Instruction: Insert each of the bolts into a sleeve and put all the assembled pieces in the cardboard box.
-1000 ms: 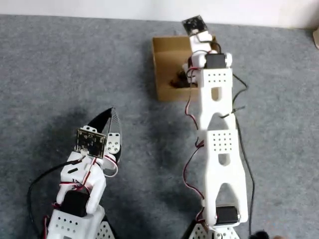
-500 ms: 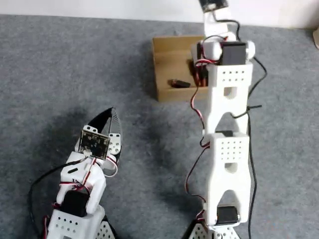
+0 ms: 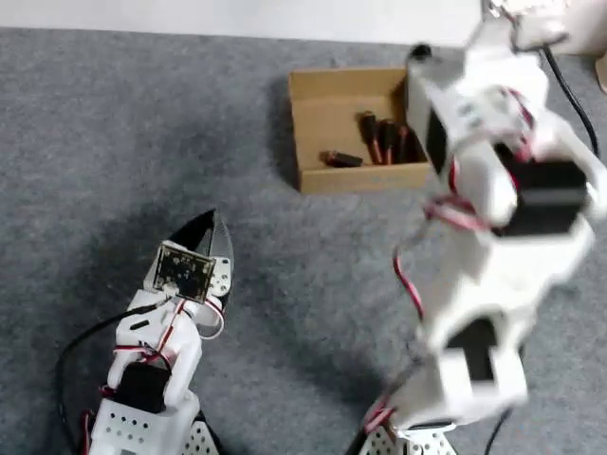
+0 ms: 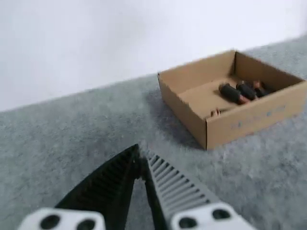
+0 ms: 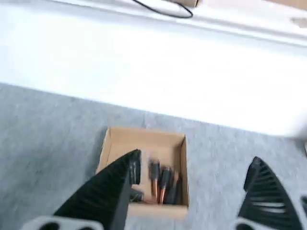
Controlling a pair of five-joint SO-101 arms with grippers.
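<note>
Pieces [image 3: 384,140] in box [image 3: 365,178]; right gripper [image 5: 195,158] spread wide, empty.
I'd lift it clear of the rim; left gripper [image 4: 142,158] is pressed shut.

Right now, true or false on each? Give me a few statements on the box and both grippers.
1. The cardboard box holds several bolt-and-sleeve pieces. True.
2. The left gripper is wide open. False: it is shut and holds nothing.
3. The right gripper grips a piece. False: it is open and empty.
4. The left gripper is apart from the box, over the grey carpet. True.
</note>
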